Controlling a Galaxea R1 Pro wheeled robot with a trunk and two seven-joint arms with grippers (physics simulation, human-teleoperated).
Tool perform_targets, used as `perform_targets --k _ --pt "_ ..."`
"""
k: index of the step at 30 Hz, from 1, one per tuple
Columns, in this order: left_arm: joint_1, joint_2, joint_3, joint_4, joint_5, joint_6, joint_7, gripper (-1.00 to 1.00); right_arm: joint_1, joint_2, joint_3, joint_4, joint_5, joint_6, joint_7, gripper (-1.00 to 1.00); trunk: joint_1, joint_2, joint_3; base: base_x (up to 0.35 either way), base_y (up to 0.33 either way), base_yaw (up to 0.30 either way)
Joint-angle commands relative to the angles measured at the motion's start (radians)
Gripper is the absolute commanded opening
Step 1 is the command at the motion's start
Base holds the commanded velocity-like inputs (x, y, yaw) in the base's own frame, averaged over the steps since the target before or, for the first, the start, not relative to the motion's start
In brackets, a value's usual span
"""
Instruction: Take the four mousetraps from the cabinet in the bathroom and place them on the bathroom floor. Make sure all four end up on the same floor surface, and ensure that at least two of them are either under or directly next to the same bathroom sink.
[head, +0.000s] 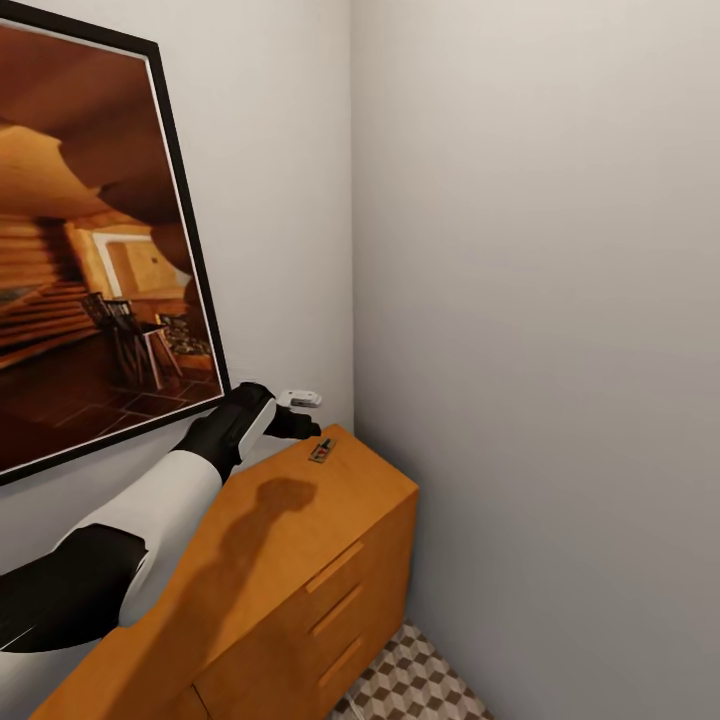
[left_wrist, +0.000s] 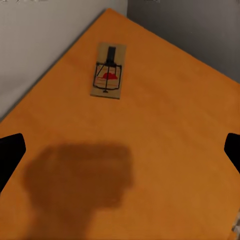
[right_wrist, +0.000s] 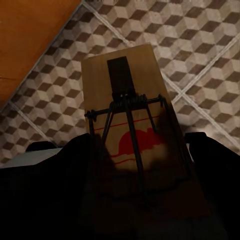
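Observation:
One mousetrap (head: 322, 451) (left_wrist: 108, 71), a small wooden slab with a dark spring and a red mark, lies on the flat top of the orange cabinet (head: 260, 560) (left_wrist: 165, 150) near its far corner. My left gripper (head: 308, 415) (left_wrist: 120, 150) hovers open just short of it, above the cabinet top, fingers spread wide with nothing between them. Another mousetrap (right_wrist: 131, 135) sits between the dark fingers (right_wrist: 50, 195) of my right gripper (right_wrist: 135, 195), which is shut on it, held above the cube-patterned bathroom floor (right_wrist: 200, 45). The bathroom sink is out of view.
A large black-framed picture (head: 90, 250) hangs on the wall right behind the left arm. Two walls meet in a corner just past the cabinet's far end. Slot-handled drawer fronts (head: 335, 610) face a narrow strip of patterned floor (head: 410, 685). The cabinet's side (right_wrist: 30, 35) is close to the right gripper.

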Motion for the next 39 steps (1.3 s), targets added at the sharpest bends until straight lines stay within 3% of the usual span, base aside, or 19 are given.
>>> perform_targets --k 1,17,22,25,30,39 --pt "-0.001 0.0 -0.004 0.0 0.005 0.003 0.001 1.0 -0.001 0.0 0.007 0.002 -0.011 -0.005 0.004 -1.0 0.001 -0.002 -0.002 0.136 0.0 0.0" --pt "-0.001 -0.003 -0.007 0.051 0.003 0.002 0.002 1.0 -0.001 -0.001 0.007 0.002 -0.011 -0.005 0.005 -1.0 0.001 -0.002 -0.002 0.129 0.0 0.0" --pt "-0.001 -0.003 -0.049 0.079 0.003 0.0 0.002 1.0 -0.001 0.0 0.007 0.002 -0.011 -0.005 0.005 -1.0 0.001 -0.002 -0.002 0.002 0.0 0.0" --pt "-0.001 -0.004 -0.079 0.109 0.003 -0.042 0.001 1.0 -0.001 0.0 0.007 0.001 -0.011 -0.004 0.005 -1.0 0.001 -0.002 -0.002 0.0 0.0 0.0" --pt "-0.001 -0.01 -0.089 0.153 0.003 -0.112 0.001 1.0 -0.001 0.001 0.007 0.0 -0.011 -0.005 0.005 -1.0 0.001 -0.002 -0.002 0.0 0.0 0.0" --pt "-0.001 -0.017 -0.092 0.164 0.003 -0.126 0.001 1.0 -0.001 0.001 0.007 0.0 -0.011 -0.005 0.005 -1.0 0.001 -0.002 -0.002 0.015 0.0 0.0"
